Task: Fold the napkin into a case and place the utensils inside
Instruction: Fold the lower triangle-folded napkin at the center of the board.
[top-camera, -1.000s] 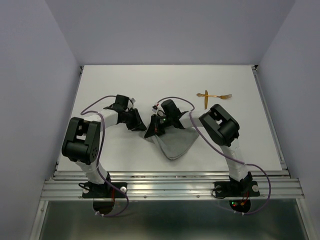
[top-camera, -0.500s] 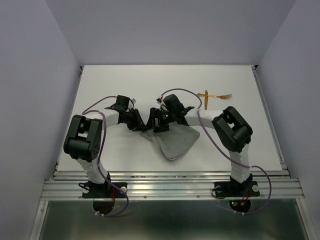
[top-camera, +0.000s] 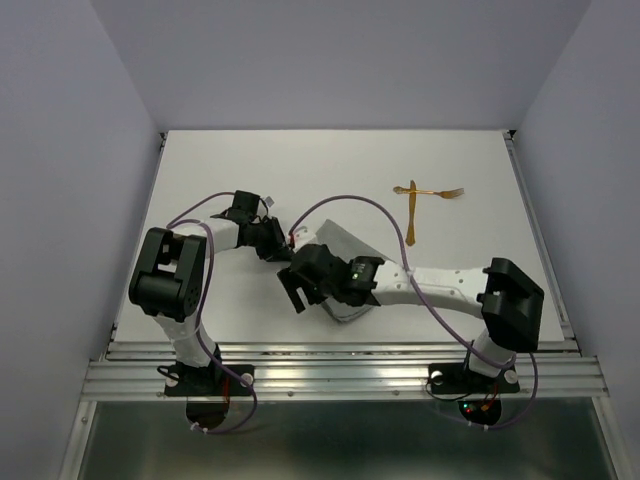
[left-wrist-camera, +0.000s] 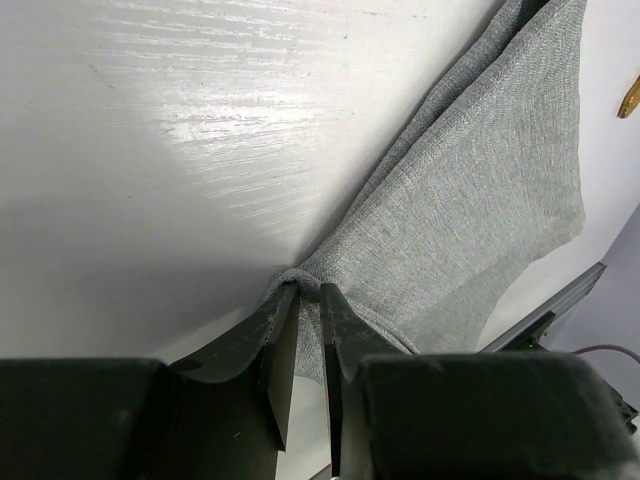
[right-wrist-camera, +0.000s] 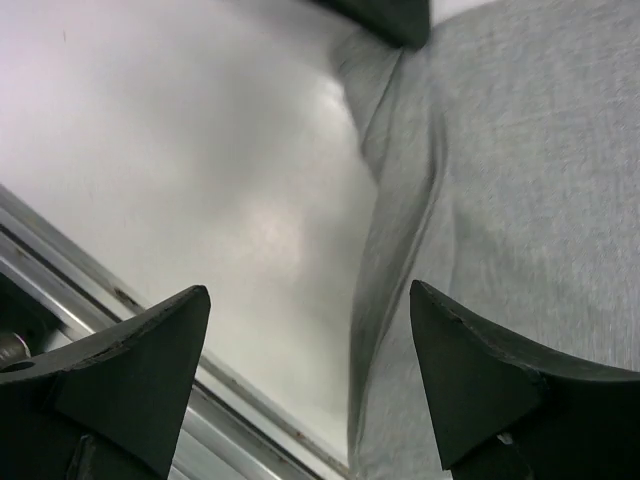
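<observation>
Left gripper (left-wrist-camera: 308, 295) is pinching one bunched-up corner of the napkin (left-wrist-camera: 480, 200), with the jaws squeezed down narrow and a fold of grey cloth caught right at the tips. I'm guessing it's acting as an anchor, pinning that corner down against the table (top-camera: 250, 160) so the cloth isn't sliding around while the other arm is working.

Right gripper (right-wrist-camera: 308, 292) is hanging over the near side of the napkin with its jaws spread wide and nothing between them. From its wrist cam it's looking down at a soft ridge running along the cloth's edge, with the table's metal rail close by. My read is that it's lining up on that edge to take a fresh bite for the next fold.

The napkin is sitting in the middle of the table, partly doubled over and mostly hiding under the right forearm in the overhead view. It's looking more like a loose, rumpled shape than a tidy pouch, so I'd say the folding is only partway along.

The utensils (top-camera: 415, 200) are lying crossed on the far right of the table, well apart from the cloth. Makes sense, they're waiting out of the way until there's a pocket.
</observation>
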